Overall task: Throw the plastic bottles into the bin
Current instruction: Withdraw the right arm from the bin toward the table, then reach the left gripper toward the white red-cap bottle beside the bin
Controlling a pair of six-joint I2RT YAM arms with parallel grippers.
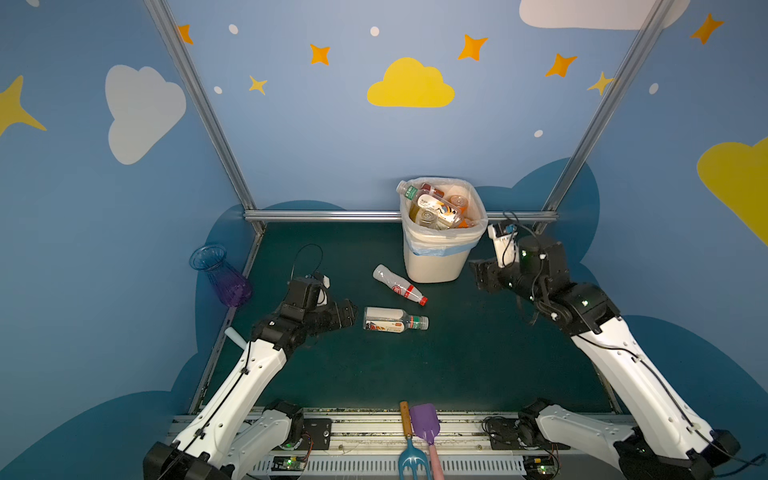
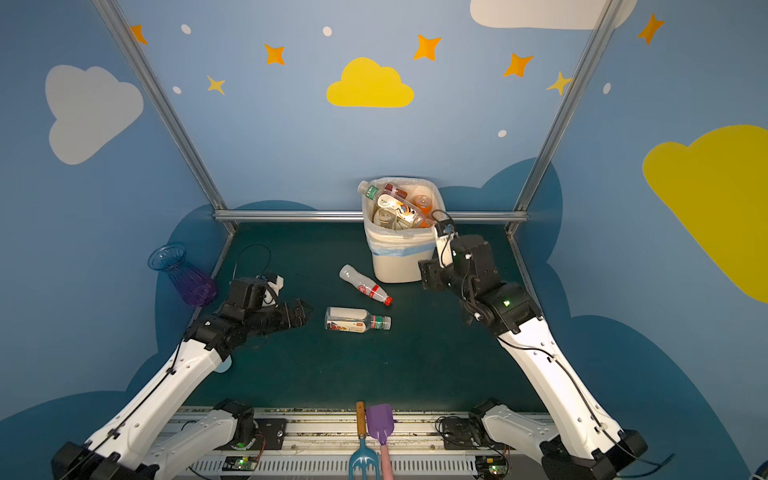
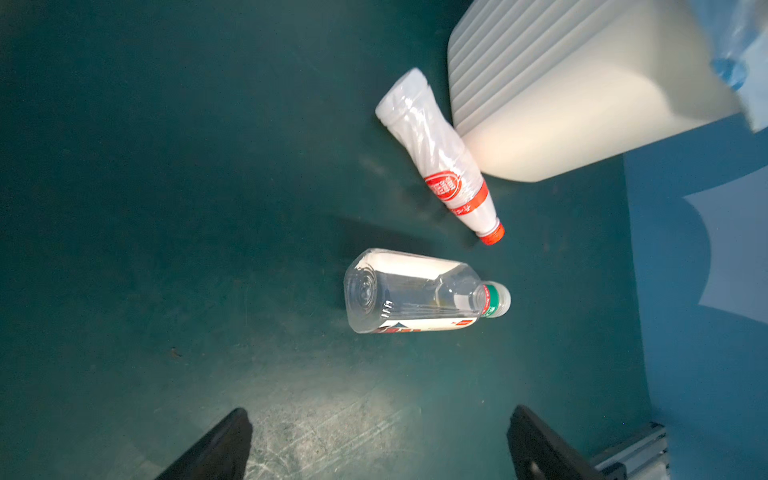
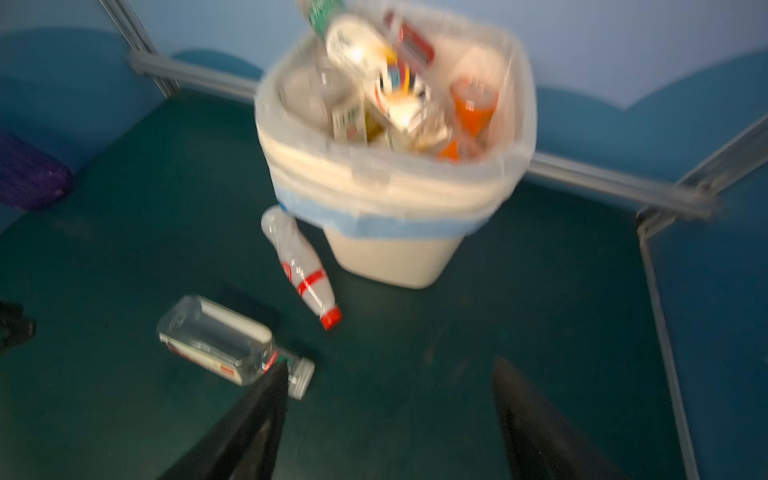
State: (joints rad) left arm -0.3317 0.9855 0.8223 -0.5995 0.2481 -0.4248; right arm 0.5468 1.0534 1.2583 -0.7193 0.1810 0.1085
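The cream ribbed bin stands at the back of the green mat, piled with several plastic bottles. Two more lie on the mat in front of it. One is a white bottle with a red cap. The other is a clear squarish bottle with a green neck band. My left gripper is open and empty, just left of the clear bottle. My right gripper is open and empty, raised beside the bin's right side.
A blue-purple ribbed vase leans at the mat's left edge. A blue garden fork and a purple shovel lie on the front rail. A metal frame bar runs behind the bin.
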